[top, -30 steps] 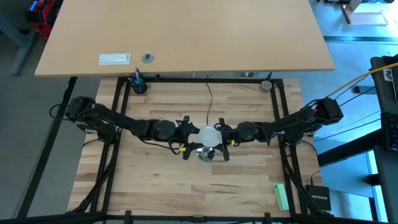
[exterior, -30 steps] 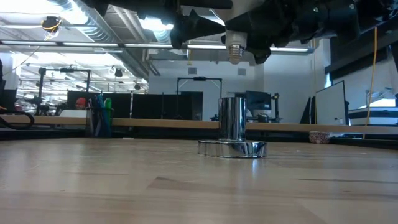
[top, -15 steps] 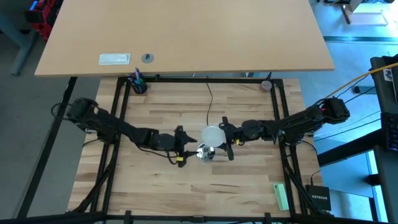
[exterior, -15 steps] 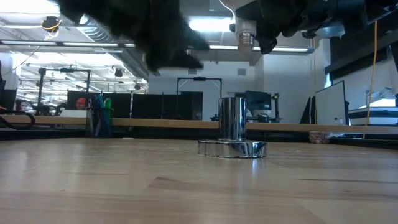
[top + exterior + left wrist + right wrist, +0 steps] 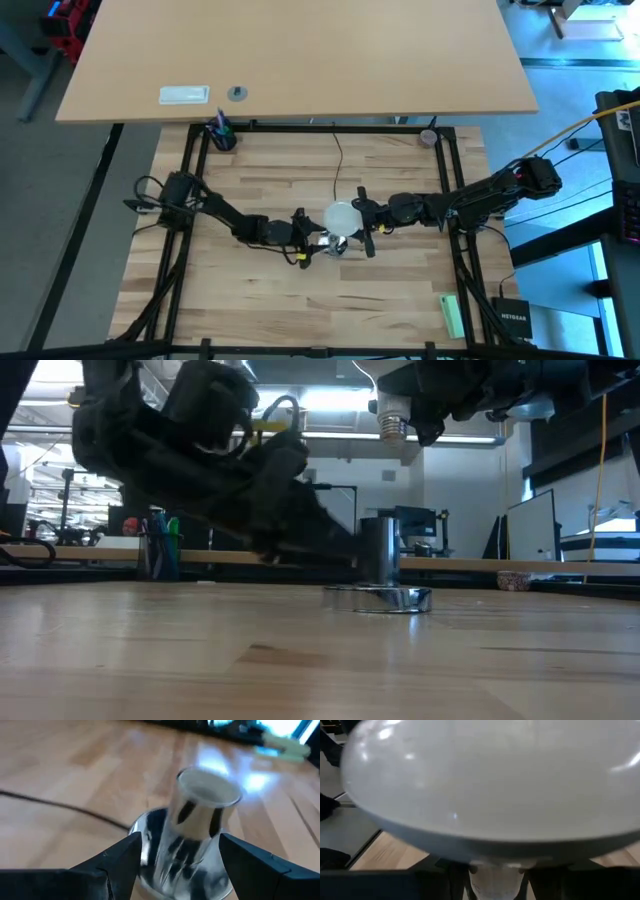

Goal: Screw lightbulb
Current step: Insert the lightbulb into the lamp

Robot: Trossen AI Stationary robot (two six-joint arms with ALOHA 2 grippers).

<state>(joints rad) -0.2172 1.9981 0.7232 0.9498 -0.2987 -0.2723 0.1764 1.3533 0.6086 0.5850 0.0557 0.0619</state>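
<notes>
The wooden tabletop filled the frame, and both dark arms reached in toward its centre, the left one from nine o'clock, the right one from three o'clock.

The left gripper was down low by the table surface, its jaws spread open on either side of the silver socket without clamping it; the left wrist view showed the socket standing upright on its round base between the two fingers, with a gap on each side. A thin black cord ran from the socket toward twelve o'clock.

The right gripper sat higher, jaws closed on the lightbulb. The lightbulb hung in the air with its screw base pointing down, above the socket and a touch off toward three o'clock of it, well apart from the socket's mouth. In the right wrist view the frosted dome filled nearly everything.

A green object lay at about five o'clock near the table's edge, and a cup of pens stood at about eleven o'clock.
</notes>
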